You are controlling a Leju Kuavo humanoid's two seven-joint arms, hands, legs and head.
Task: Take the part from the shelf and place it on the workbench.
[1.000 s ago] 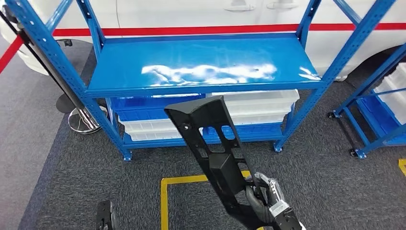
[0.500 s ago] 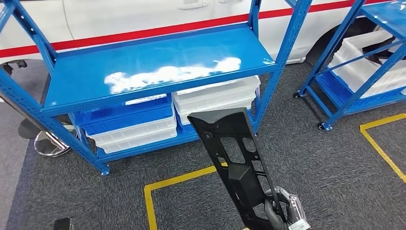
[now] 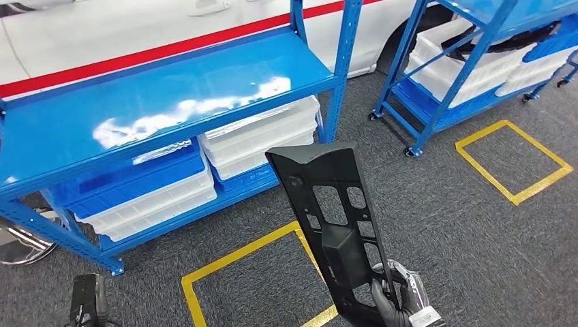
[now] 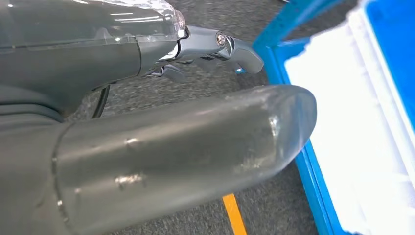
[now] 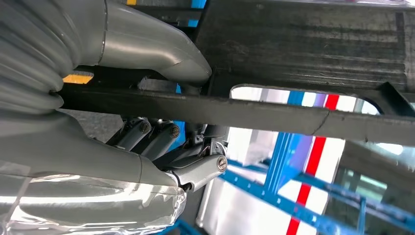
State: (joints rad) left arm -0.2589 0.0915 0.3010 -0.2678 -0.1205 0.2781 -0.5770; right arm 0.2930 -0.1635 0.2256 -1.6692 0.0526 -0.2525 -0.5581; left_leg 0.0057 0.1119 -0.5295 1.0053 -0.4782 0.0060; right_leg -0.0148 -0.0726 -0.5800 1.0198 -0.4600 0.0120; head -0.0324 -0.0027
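The left hand (image 3: 87, 303) hangs low beside the blue shelf (image 3: 163, 102), fingers loosely apart on nothing. The right hand (image 3: 399, 303) clamps the black part's (image 3: 330, 204) lower end; carrying should keep it upright and clear of the racks. The right wrist view shows thumb and fingers (image 5: 161, 134) bracketing its rib.

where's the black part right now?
In the head view, the black part is gripped at its lower end by the right hand, lower centre-right, rising over the yellow floor marking in front of the blue shelf.
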